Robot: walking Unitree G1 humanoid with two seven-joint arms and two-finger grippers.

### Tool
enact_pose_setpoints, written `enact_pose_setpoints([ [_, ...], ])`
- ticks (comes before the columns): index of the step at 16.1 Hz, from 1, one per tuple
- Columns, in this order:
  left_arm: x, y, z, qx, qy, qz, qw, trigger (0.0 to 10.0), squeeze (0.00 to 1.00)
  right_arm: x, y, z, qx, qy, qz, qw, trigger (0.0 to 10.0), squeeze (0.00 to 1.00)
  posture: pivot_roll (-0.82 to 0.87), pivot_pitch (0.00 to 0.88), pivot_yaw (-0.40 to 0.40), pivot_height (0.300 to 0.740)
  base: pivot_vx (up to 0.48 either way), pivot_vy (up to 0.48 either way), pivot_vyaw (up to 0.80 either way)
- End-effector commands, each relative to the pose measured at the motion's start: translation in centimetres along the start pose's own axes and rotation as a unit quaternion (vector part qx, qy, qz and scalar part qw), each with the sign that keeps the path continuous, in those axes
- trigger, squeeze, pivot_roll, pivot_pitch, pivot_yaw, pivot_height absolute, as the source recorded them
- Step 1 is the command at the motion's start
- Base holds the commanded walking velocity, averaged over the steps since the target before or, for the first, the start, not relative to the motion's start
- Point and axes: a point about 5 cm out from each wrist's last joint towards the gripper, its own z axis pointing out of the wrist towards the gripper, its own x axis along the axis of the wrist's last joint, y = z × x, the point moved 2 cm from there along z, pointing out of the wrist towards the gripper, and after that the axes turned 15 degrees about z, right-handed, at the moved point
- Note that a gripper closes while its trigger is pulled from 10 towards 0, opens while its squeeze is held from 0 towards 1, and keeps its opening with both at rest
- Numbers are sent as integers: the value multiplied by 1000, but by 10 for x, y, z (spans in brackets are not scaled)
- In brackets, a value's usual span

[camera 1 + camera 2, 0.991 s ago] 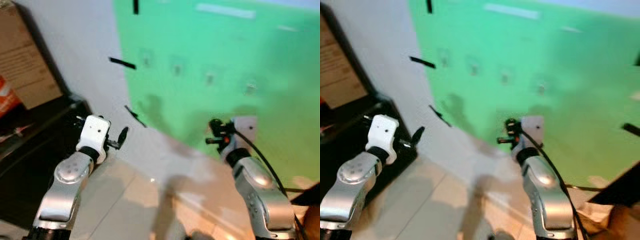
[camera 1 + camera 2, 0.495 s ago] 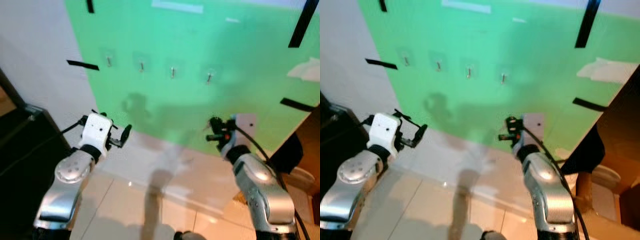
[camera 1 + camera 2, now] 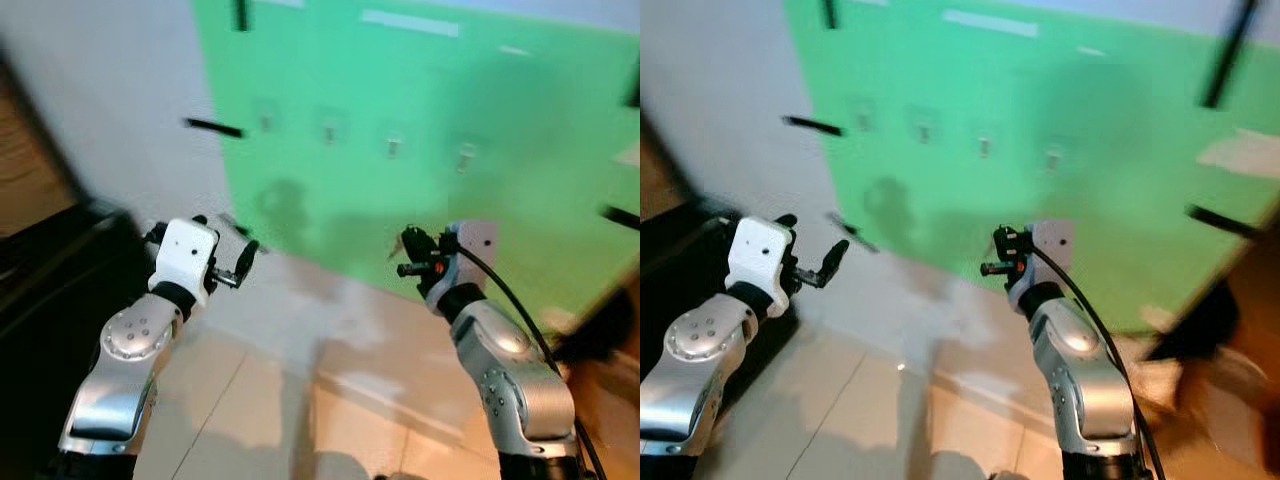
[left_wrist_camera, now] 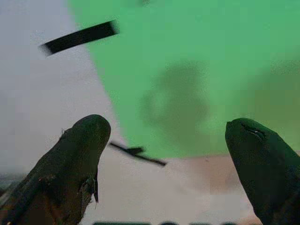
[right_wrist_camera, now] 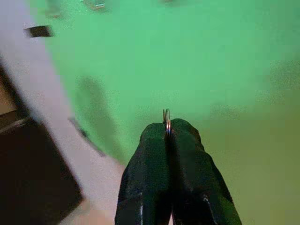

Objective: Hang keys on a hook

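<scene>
A row of several small hooks (image 3: pixel 393 146) is stuck on the green wall panel (image 3: pixel 520 110), above and beyond both grippers. My right gripper (image 3: pixel 404 256) is raised toward the panel, below the hooks, and is shut on a thin metal key ring (image 5: pixel 166 114) that pokes out between its fingertips (image 5: pixel 154 140). The keys themselves are hidden. My left gripper (image 3: pixel 240 266) is held up to the left, near the panel's edge. In the left wrist view its fingers (image 4: pixel 82 145) stand wide open with nothing between them. The picture is blurred.
A black cabinet (image 3: pixel 45 290) stands at the left against the white wall (image 3: pixel 110 90). Black tape strips (image 3: pixel 212 127) mark the panel's edge. Pale floor tiles (image 3: pixel 260 400) lie below. A dark blurred object (image 3: pixel 605 335) sits at the far right.
The camera has swung, so the whole picture has shifted right and blurred. Both arms keep about the same raised pose, and the right gripper still holds the key ring.
</scene>
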Motion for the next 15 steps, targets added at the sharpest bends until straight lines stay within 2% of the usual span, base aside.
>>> enact_pose_setpoints([
  [1,1,-4,-1,-1,1,1,1000,10000,0,0,-9,4,23,-6,4,1000,10000,0,-12,0,38,740,0,0,800],
  [3,2,-4,-1,-2,1,1,1000,10000,0,-1,-10,5,33,-12,3,999,10000,0,-14,0,42,740,0,0,800],
  [12,3,-3,-1,-9,1,-2,1000,10000,0,-2,-19,3,70,-23,-14,997,10000,0,-8,0,41,740,275,0,800],
  [15,3,-3,-2,-13,0,0,1000,10000,0,2,-14,2,51,-2,1,999,10000,0,-16,0,48,740,290,0,0],
])
